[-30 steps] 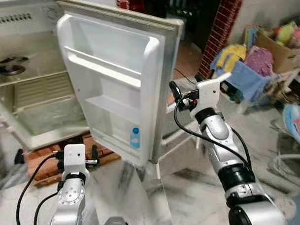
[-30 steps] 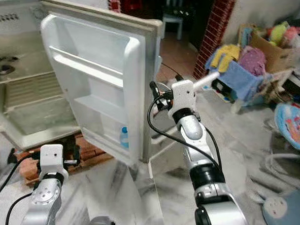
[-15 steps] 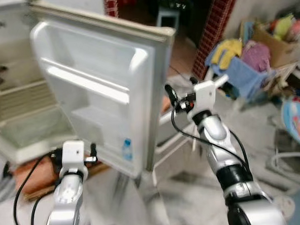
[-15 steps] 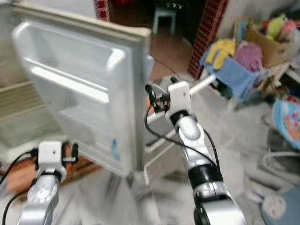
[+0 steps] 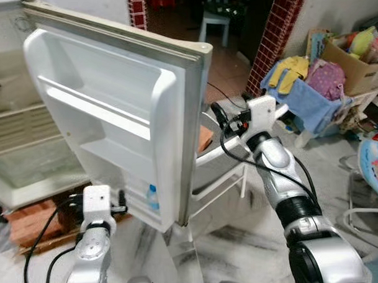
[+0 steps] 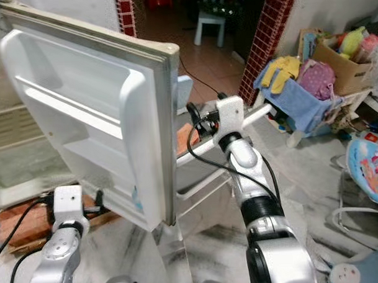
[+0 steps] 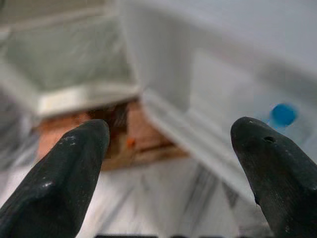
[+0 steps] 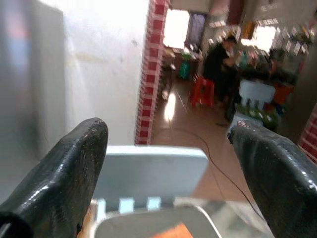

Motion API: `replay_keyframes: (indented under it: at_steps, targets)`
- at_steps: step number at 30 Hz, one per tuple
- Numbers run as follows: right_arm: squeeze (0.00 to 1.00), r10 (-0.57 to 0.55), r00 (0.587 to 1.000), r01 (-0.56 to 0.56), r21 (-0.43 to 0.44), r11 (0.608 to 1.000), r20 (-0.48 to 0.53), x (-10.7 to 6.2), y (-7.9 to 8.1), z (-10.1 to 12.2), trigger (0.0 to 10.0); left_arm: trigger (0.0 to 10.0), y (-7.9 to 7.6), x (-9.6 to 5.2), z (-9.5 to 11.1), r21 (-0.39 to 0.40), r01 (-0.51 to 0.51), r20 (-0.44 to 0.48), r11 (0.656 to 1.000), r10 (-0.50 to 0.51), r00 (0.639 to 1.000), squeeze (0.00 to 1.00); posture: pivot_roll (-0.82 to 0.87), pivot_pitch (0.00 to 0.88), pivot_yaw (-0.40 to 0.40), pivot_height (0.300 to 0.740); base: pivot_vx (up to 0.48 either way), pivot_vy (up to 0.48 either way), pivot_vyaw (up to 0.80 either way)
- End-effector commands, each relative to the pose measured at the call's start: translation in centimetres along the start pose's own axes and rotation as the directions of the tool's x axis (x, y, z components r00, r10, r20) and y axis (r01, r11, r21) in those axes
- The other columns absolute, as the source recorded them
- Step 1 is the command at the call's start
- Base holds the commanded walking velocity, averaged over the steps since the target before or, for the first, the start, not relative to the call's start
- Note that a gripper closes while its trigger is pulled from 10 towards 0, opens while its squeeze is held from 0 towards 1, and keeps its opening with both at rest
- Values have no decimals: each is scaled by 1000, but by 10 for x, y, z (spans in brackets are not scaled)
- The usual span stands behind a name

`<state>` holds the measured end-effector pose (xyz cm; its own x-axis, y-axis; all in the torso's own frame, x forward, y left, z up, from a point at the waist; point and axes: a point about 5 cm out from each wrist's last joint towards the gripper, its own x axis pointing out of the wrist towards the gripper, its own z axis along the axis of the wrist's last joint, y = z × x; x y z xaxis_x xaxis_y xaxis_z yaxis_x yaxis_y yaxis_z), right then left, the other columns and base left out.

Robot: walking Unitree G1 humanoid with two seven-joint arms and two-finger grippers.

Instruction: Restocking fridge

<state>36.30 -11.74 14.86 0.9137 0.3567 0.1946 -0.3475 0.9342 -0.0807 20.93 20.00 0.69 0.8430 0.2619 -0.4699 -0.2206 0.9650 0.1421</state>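
One bottle (image 5: 152, 197) is seen upright in the lowest shelf of the open door (image 5: 113, 107). The left gripper (image 7: 168, 148), spread wide and empty, is held low just before it. The right gripper (image 8: 168, 163), also spread wide and empty, is raised behind the door's outer edge, farther off.

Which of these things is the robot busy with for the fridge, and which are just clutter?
For the job:
fridge door
water bottle in the door's bottom shelf
fridge interior
left pincer, open
right pincer, open

Just lying about:
clothes pile
cardboard box of toys
blue stool
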Motion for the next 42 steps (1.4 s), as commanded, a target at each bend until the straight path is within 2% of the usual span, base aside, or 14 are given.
replay_keyframes:
  at_steps: [1, 7, 11, 12, 13, 14, 16, 19, 21, 25, 26, 36, 38, 42]
  targets:
    - [0, -5, 1000, 5, -1, 1000, -1, 5, 1, 2, 10000, 10000, 2, -1, 2, -14, -13, -4, 1000, 13, 1000, 0, 180, 7, -42, 740, 0, 0, 0]
    - [0, 57, 998, -58, 82, 995, 9, 28, 32, 12, 10000, 10000, 16, -8, -15, 16, -14, -106, 1000, 16, 994, 0, 227, 11, -64, 740, 0, 0, 0]
    - [0, 210, 976, -217, 185, 958, 58, 33, 59, 19, 10000, 10000, 23, -17, -31, 15, -33, -198, 999, 36, 979, 0, 240, 11, -70, 740, 0, 0, 0]
    - [0, 307, 947, -320, 252, 913, 90, 31, 72, 21, 10000, 10000, 26, -20, -36, -1, -51, -228, 999, 50, 972, 0, 241, 12, -71, 740, 0, 0, 0]
    - [0, 450, 875, -484, 345, 804, 178, 24, 90, 28, 10000, 10000, 31, -25, -45, -27, -74, -273, 997, 64, 960, 0, 241, 12, -71, 740, 0, 0, 0]
    - [0, 512, 829, -558, 381, 737, 226, 19, 98, 33, 10000, 10000, 32, -27, -48, -37, -83, -291, 996, 69, 954, 0, 243, 14, -70, 740, 0, 0, 0]
    - [0, 660, 656, -748, 435, 502, 366, -6, 116, 52, 10000, 10000, 36, -32, -57, -66, -98, -325, 993, 72, 943, 0, 239, 12, -68, 740, 0, 0, 0]
    - [0, 725, 551, -821, 427, 379, 415, -26, 123, 60, 10000, 10000, 35, -31, -56, -59, -84, -326, 995, 60, 943, 0, 231, 12, -65, 740, 0, 0, 0]
    - [0, 740, 535, -828, 428, 363, 407, -30, 123, 58, 10000, 10000, 34, -30, -54, -34, -69, -322, 997, 54, 945, 0, 227, 10, -61, 740, 0, 0, 0]
    - [0, 735, 625, -763, 407, 502, 264, -26, 112, 28, 10000, 10000, 34, -30, -54, -22, -57, -328, 998, 47, 944, 0, 224, 10, -58, 740, 0, 0, 0]
    - [0, 735, 625, -763, 407, 502, 264, -26, 112, 28, 10000, 10000, 34, -30, -54, -22, -57, -328, 998, 47, 944, 0, 224, 10, -58, 740, 0, 0, 0]
    - [0, 608, 793, -572, 312, 758, -23, -31, 86, -10, 10000, 10000, 39, -24, -66, -16, -79, -336, 997, 69, 939, 0, 226, 13, -58, 740, 0, 0, 0]
    - [0, 492, 868, -470, 207, 858, -67, -31, 74, -14, 10000, 10000, 44, -20, -63, 30, -101, -281, 994, 105, 954, 0, 226, 15, -63, 740, 0, 0, 0]
    - [0, 263, 961, -243, 203, 949, -81, -33, 53, -20, 10000, 10000, 47, -10, -48, 126, -95, -184, 987, 118, 976, 0, 218, 12, -68, 740, 0, 0, 0]
